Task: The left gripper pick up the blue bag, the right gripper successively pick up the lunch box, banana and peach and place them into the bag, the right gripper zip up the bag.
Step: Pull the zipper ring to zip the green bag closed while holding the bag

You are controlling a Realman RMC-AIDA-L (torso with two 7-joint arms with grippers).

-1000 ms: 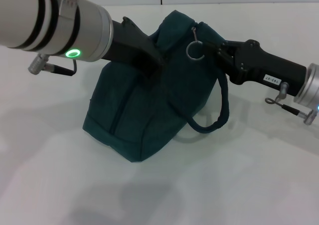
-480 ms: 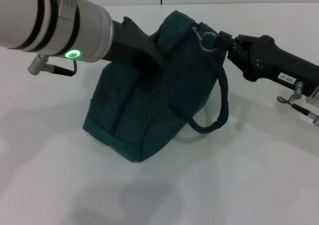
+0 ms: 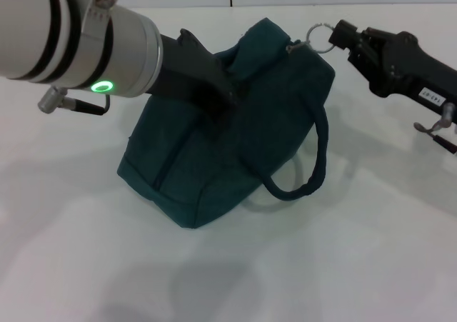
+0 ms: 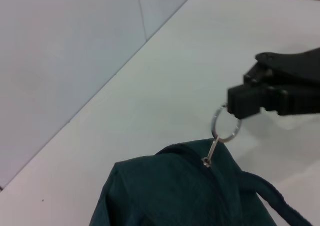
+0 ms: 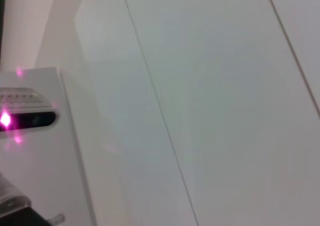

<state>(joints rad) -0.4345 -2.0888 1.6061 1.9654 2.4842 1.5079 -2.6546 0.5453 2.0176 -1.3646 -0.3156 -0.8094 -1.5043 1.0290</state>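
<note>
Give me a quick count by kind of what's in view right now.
Blue bag: 1
Zipper ring pull, gripped by the right gripper: 1
Grippers, counting the left gripper at the bag: 2
Table: 1
Total: 5

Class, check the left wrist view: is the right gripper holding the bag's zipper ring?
Yes, the right gripper is shut on the zipper ring, pulling it taut from the blue bag.

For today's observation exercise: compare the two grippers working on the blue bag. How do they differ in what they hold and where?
The left gripper presses into the fabric side of the blue bag, while the right gripper pinches only the ring zipper pull at the top corner. The left arm sits close over the bag; the right reaches in from away. Both are black claws.
</note>
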